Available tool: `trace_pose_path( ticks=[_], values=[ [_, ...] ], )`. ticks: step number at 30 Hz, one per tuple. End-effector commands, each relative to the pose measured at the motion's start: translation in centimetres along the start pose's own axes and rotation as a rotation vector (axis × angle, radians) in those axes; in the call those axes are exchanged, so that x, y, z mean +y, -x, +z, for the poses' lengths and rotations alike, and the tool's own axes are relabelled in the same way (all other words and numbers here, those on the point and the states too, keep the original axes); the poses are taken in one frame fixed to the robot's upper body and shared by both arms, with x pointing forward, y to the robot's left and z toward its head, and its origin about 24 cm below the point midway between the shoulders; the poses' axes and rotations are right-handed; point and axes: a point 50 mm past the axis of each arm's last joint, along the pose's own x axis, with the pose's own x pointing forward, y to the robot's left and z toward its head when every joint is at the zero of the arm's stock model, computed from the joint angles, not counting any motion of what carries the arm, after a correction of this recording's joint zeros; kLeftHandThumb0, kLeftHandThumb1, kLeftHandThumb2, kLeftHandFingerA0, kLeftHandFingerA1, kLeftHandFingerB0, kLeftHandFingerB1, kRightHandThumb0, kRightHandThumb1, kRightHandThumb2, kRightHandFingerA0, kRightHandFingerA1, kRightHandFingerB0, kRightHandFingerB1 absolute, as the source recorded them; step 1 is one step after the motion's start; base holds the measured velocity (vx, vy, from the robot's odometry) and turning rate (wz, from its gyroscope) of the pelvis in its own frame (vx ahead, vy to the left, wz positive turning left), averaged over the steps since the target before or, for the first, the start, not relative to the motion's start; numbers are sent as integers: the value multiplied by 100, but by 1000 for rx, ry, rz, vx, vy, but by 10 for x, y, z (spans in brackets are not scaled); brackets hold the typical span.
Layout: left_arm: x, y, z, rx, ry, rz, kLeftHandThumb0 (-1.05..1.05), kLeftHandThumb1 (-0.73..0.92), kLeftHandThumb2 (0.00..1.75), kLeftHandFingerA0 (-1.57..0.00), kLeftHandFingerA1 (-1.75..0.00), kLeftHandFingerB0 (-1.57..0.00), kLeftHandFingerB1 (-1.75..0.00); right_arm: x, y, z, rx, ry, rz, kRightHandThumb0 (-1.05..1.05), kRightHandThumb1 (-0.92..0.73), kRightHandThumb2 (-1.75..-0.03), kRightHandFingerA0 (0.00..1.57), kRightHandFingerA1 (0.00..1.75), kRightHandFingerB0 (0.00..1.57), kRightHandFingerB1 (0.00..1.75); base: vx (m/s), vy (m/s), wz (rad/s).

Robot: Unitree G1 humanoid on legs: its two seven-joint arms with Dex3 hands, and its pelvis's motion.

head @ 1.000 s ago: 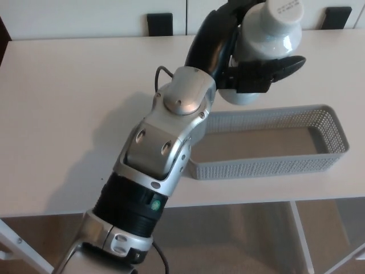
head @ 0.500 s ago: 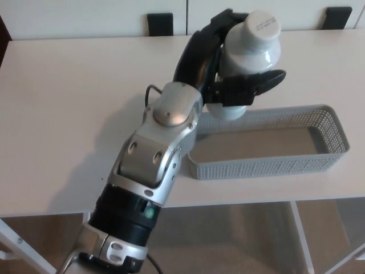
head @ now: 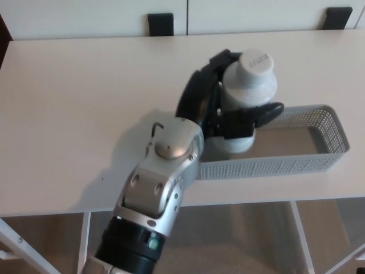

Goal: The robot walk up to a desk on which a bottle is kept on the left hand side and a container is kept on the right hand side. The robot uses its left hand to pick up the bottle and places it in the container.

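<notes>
1. My left hand (head: 228,108) is wrapped around the white bottle (head: 248,94), one black finger (head: 259,117) lying across its front and the others curled behind its left side, so the bottle is clamped between them.
2. The bottle stands close to upright in my grasp, its white cap (head: 255,61) pointing up toward my head camera, with faint printing on top that I cannot read.
3. The bottle's lower end sits inside the left end of the grey mesh container (head: 325,134); whether it touches the container's floor I cannot tell, since my finger and the near wall cover that part.
4. The container lies along the near right part of the pale desk (head: 80,97), a long shallow tray with perforated walls, and the rest of its floor is bare.
5. My left forearm (head: 162,182), silver with a black cuff lower down, rises from the bottom of the picture and crosses the desk's front edge.
6. Two dark cabinet handles (head: 160,24) show beyond the far edge of the desk.
7. My right hand does not appear anywhere.
</notes>
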Motion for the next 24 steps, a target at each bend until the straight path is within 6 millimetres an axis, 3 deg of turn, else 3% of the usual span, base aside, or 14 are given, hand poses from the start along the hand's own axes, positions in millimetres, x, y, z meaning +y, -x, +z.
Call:
trace_pose_path(
  ticks=[1, 11, 12, 13, 14, 15, 16, 17, 18, 21, 22, 23, 24],
  values=[
    [-1, 3, 3, -22, 39, -29, -18, 76, 73, -119, -112, -84, -104, -4, 1, 0, 13, 19, -4, -38, -57, -56, 51, 55, 48, 47, 0, 0, 0],
    [3, 3, 4, -8, 47, -26, -18, 78, 70, -118, -113, -82, -101, -3, -2, 2, 16, -3, 0, -37, -58, -58, 47, 52, 46, 47, 0, 0, 0],
    [5, 3, 4, -4, 54, -18, -24, 76, 62, -114, -84, -80, -62, -3, -2, 4, 18, -10, 5, -35, -59, -58, 47, 52, 46, 47, 0, 0, 0],
    [6, 3, 3, -3, 58, -11, -24, 76, 62, -114, -84, -80, -62, -3, -2, 4, 20, -13, 7, -35, -59, -58, 47, 52, 46, 47, 0, 0, 0],
    [8, 3, 3, 22, 46, -47, -71, 57, 61, -5, -20, -8, -21, -3, -4, 6, 21, -12, 8, -33, -60, -57, 47, 53, 47, 48, 0, 0, 0],
    [9, 3, 3, 42, 37, -75, -71, 57, 61, -5, -20, -8, -21, -3, -5, 6, 22, -11, 9, -33, -60, -57, 47, 53, 47, 48, 0, 0, 0],
    [11, 3, 2, 55, 38, -96, -76, 48, 86, 0, -10, -2, -15, -3, -6, 7, 23, -9, 8, -34, -60, -58, 48, 54, 49, 48, 0, 0, 0],
    [11, 3, 2, 55, 38, -96, -76, 48, 86, 0, -10, -2, -15, -3, -6, 7, 23, -9, 8, -34, -60, -58, 48, 54, 49, 48, 0, 0, 0],
    [14, 4, 0, 70, 35, -108, -86, 51, 88, 0, 0, 0, -2, -3, -8, 7, 26, -1, 9, -35, -58, -56, 50, 54, 51, 49, 0, 0, 0],
    [20, 3, 0, 81, 18, -108, -88, 53, 88, 0, 0, 0, 0, -4, -9, 8, 27, 7, 9, -35, -58, -56, 50, 53, 51, 48, 0, 0, 0],
    [25, 3, 1, 82, 5, -109, -82, 62, 59, 0, 0, 0, 0, -4, -10, 9, 25, 12, 9, -36, -58, -56, 50, 54, 51, 49, 0, 0, 0],
    [27, 3, 2, 81, 2, -110, -82, 62, 59, 0, 0, 0, 0, -4, -10, 9, 23, 15, 10, -36, -58, -56, 50, 54, 51, 49, 0, 0, 0],
    [30, 2, 4, 80, -5, -112, -90, 54, 90, 0, 0, 0, 0, -5, -10, 9, 22, 11, 13, -36, -58, -56, 49, 54, 50, 49, 0, 0, 0]
  ],
)
